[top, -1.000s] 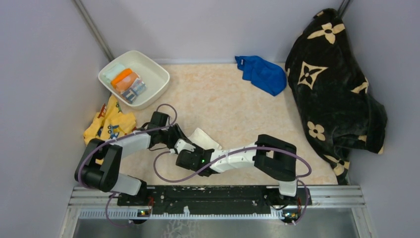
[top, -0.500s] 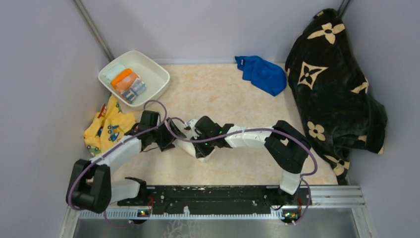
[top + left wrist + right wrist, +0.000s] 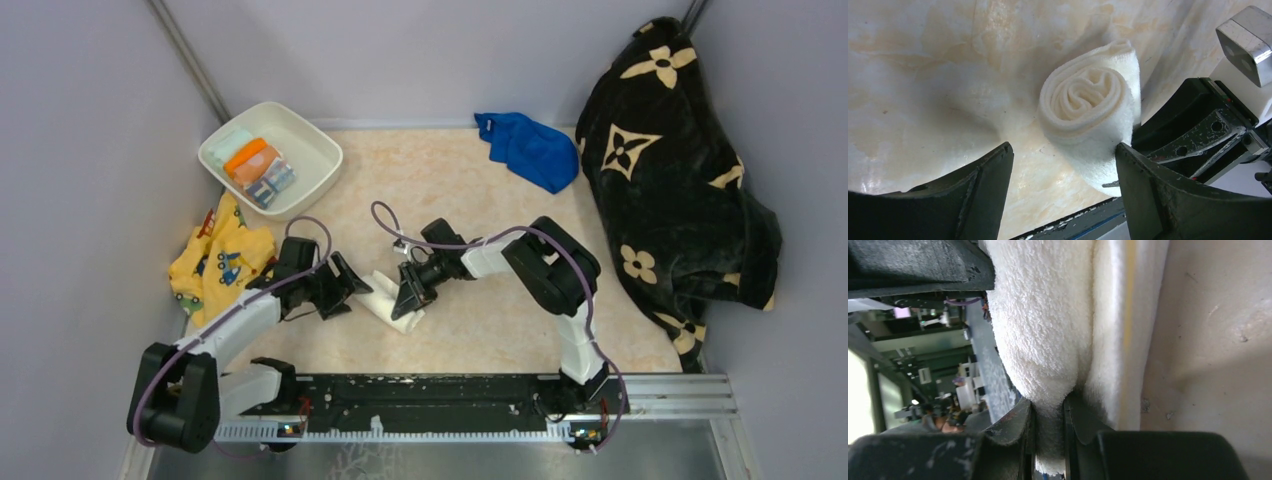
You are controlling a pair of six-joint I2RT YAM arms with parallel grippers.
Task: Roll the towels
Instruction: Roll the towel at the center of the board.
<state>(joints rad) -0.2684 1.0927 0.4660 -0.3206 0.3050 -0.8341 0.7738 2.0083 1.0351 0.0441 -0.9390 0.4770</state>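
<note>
Rolled cream towel, well in front of the tub, looks soft, light, apt to unroll: hold across the roll. Right gripper pinches its flap; left gripper gapes.

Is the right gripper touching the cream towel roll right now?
Touching. The right wrist view shows the right gripper shut on a fold of the cream towel, cloth pinched between its two fingers.

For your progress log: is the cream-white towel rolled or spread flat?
Rolled: the cream-white towel shows a spiral end; the right gripper pinches its edge.
</note>
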